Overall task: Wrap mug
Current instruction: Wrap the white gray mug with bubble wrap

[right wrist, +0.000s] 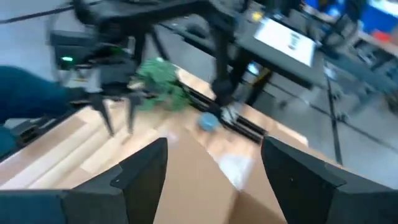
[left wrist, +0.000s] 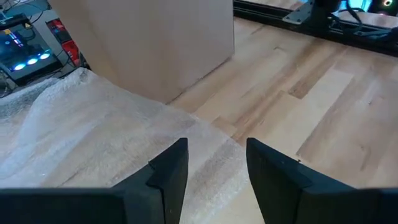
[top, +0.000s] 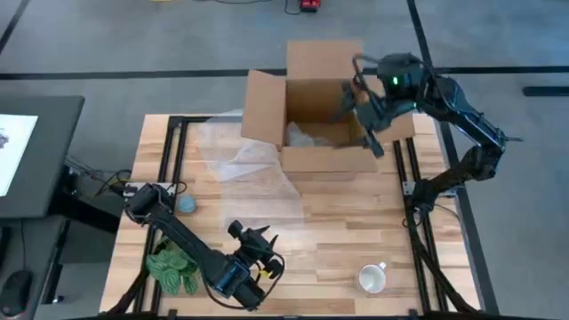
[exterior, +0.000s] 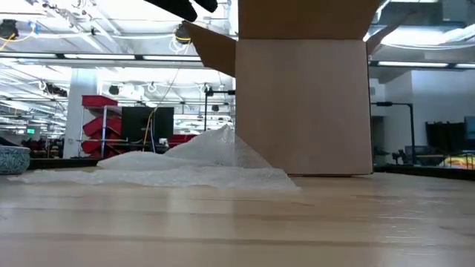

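Observation:
A white mug [top: 372, 279] stands on its base near the table's front right, far from both grippers. A clear bubble-wrap sheet [top: 244, 164] [left wrist: 93, 137] [exterior: 185, 163] lies spread on the table left of an open cardboard box [top: 320, 124] [exterior: 304, 104], one end against the box. My left gripper [top: 264, 238] [left wrist: 217, 146] hovers open near the front edge, pointing at the sheet's near end. My right gripper [top: 360, 111] [right wrist: 214, 149] is open above the box's right side, with a box flap [right wrist: 193, 180] below its fingers.
A green plant-like item [top: 173, 271] lies at the front left beside the left arm's base. A small blue-grey bowl [top: 187, 204] sits at the left. Bare wood [top: 356, 222] stretches between the box and the mug.

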Robot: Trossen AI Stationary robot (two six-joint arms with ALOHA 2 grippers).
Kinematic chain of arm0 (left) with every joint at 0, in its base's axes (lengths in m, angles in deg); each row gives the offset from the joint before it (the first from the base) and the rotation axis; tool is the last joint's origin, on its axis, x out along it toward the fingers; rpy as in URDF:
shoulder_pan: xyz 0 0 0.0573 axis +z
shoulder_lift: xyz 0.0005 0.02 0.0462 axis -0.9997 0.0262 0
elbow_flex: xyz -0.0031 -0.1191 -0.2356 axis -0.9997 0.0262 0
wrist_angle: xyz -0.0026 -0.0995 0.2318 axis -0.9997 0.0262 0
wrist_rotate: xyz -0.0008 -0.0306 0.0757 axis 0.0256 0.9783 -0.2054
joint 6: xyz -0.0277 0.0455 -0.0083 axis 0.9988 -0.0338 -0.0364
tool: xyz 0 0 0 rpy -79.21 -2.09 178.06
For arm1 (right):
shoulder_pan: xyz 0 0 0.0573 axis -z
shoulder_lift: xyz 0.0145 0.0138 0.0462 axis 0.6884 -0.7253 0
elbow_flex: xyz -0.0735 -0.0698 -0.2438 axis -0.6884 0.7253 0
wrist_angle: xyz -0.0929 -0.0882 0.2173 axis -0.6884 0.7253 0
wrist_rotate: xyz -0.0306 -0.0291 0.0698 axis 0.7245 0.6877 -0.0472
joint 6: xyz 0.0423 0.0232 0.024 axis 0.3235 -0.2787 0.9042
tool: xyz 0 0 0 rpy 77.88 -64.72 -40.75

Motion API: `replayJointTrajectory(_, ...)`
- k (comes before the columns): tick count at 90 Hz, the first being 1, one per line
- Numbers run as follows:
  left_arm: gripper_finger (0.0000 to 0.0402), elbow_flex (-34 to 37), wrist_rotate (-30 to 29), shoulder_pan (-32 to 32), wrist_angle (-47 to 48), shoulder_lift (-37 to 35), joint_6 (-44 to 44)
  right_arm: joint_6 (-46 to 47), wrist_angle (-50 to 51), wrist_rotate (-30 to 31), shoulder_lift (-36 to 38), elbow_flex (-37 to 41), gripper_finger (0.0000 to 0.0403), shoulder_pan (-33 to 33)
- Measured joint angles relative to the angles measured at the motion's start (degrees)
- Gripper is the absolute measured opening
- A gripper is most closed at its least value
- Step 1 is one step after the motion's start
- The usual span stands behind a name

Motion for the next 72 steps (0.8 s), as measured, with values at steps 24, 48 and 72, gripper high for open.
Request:
replayJointTrajectory(24, 0.0141, 0.0, -0.09, 1.89, 0.0, 0.0, 0.09, 5.39, 5.95, 8.77, 1.24, 0.31, 0.0249, -20.46)
replayJointTrajectory(48, 0.0141, 0.0, 2.02, 2.24, -0.14, 0.0, 0.33, 15.08, 8.98, 9.23, 4.26, 14.6, 0.0249, -40.03)
replayJointTrajectory(72, 0.0141, 0.0, 2.08, 1.22, -4.9, 0.07, 0.63, 38.13, -3.5, 28.84, 10.33, 35.98, 0.0249, -56.77)
